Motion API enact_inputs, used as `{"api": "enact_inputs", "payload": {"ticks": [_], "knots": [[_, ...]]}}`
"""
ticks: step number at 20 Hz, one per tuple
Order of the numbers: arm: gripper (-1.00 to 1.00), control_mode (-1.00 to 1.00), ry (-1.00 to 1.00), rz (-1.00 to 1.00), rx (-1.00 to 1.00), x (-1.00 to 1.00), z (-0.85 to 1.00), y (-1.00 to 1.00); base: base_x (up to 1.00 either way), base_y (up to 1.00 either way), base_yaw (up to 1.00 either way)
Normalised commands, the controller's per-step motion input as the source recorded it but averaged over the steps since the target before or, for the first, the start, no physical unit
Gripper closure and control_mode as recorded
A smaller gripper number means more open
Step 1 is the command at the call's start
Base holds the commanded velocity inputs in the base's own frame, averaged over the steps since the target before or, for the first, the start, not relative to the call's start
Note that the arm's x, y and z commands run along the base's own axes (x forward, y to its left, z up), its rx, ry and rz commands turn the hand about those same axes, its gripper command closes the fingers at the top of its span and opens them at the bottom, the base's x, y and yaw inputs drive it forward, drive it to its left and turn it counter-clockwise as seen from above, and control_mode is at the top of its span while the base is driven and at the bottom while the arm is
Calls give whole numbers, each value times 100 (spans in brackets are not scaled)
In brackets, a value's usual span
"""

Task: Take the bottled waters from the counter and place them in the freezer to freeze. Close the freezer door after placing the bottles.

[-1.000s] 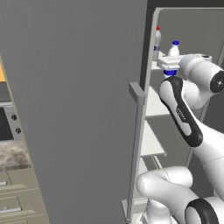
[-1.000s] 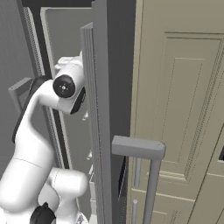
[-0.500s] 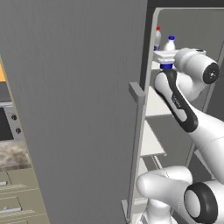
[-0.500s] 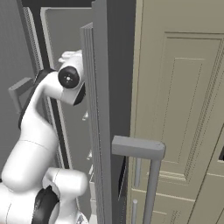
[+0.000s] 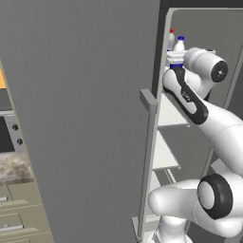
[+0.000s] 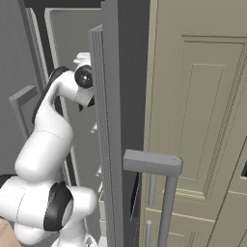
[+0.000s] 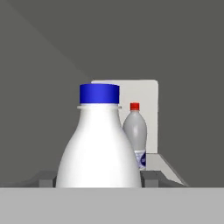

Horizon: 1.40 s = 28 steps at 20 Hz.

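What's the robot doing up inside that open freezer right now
The arm is reaching into the freezer past its open freezer door, with the end effector closed around the blue-capped bottle up at an upper shelf. The red-capped bottle already stands upright farther back. The door has not been shut yet.

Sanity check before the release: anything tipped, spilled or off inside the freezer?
Nothing stands out. The blue-capped bottle is upright in the gripper, inside the freezer. The red-capped bottle stands upright farther back, apart from it. No spill shows. The freezer door is open, as expected mid-task.
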Motion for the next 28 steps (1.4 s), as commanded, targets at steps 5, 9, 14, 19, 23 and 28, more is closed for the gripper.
{"api": "enact_inputs", "payload": {"ticks": [5, 9, 14, 19, 23, 28], "knots": [[100, -100, 4, 0, 0, 43, -8, -8, 0, 0, 0], [100, -100, 0, 0, 0, 17, -7, -1, 0, 0, 0], [100, -100, -1, 0, 0, 6, -20, 0, 0, 0, 0], [100, -100, -3, 0, 0, 0, -24, 0, 0, 0, 0], [100, -100, -2, 0, 0, 8, -14, 0, 0, 0, 0], [100, -100, -2, 0, 0, 22, -6, 0, 0, 0, 0]]}}
